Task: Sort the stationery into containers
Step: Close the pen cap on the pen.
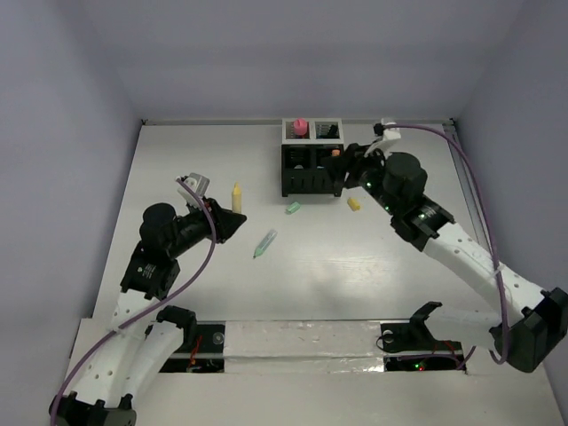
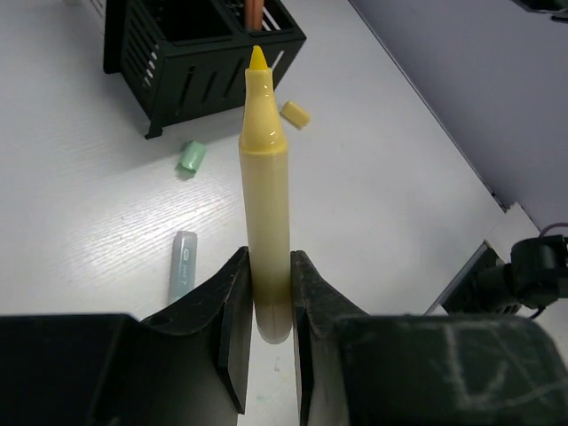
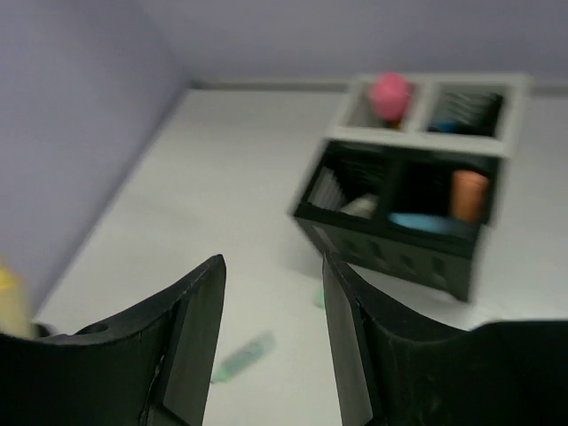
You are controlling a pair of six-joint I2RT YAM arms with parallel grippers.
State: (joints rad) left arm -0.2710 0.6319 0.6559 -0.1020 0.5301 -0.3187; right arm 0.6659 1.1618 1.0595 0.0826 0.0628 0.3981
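We're looking at a white table (image 1: 177,160) boxed in by pale lilac walls, with the mesh organizer (image 1: 311,183) up at the top centre of the overhead view.

The left claw (image 2: 269,275) is clamped on the yellow marker (image 2: 266,177), squeezing its lower barrel. The marker's long axis runs straight up the wrist frame, its bare tip aimed at the organizer's black compartments. From above it sits left of centre, also pointing to the top of the frame. It is held clear of the table.

The right claw (image 3: 273,266) stands apart with nothing between its fingers, hovering just right of the organizer.

Loose on the table are a green cap (image 1: 293,209), a yellow cap (image 1: 354,203) and a light blue pen (image 1: 264,243) lying slantwise. A pink tube (image 1: 300,127) stands in a white compartment and something orange (image 1: 336,152) in a black one.

The right wrist view is blurred. In the left wrist view, the marker's butt end is visible between the fingers.
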